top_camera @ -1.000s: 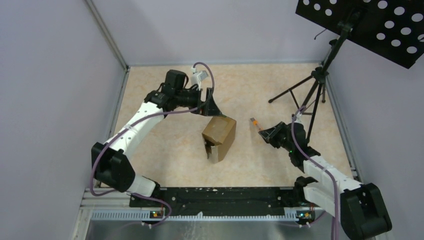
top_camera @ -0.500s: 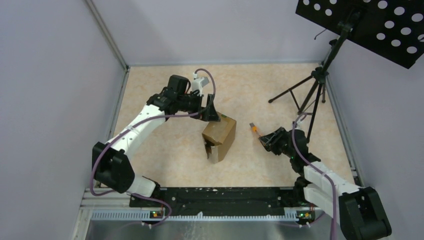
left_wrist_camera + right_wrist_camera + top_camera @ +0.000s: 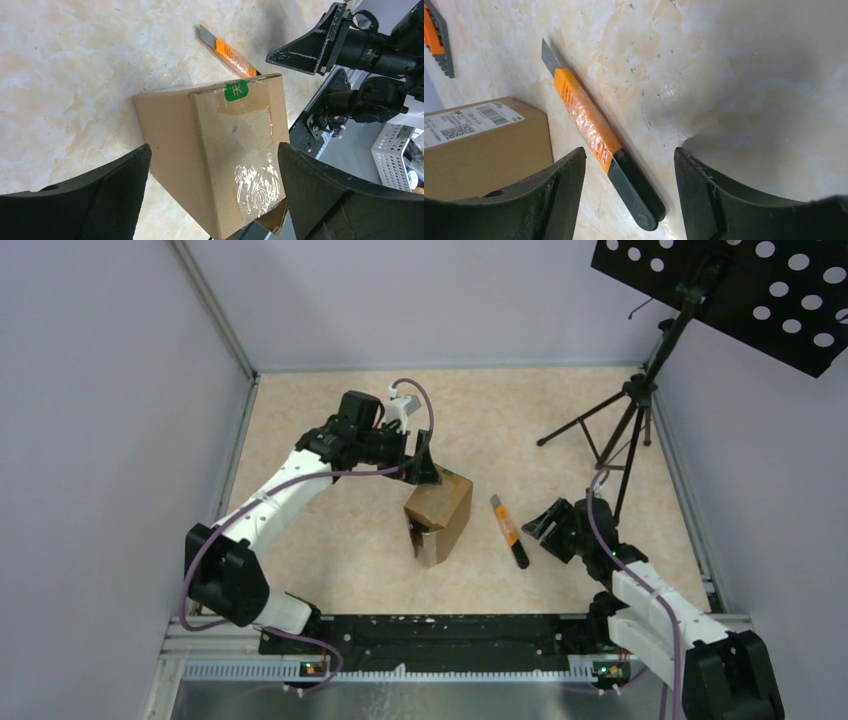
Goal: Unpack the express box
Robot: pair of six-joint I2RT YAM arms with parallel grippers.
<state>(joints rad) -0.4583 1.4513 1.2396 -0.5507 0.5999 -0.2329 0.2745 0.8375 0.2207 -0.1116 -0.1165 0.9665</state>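
1. Right black two-finger gripper (image 3: 545, 524) gapes wide and empty, right of the small brown corrugated cardboard express box (image 3: 440, 512).
2. Orange-and-black utility knife (image 3: 509, 531) lies flat between them, touching neither.
3. Box sits on the beige marbled tabletop (image 3: 360, 550), clear tape on top, near flap seemingly ajar.
4. Left black gripper (image 3: 427, 470) hovers at the box's far end, jaws wide, unclamped.
5. Judged step: putting down the knife. Next, the left should clamp the box while the right takes the near flap.
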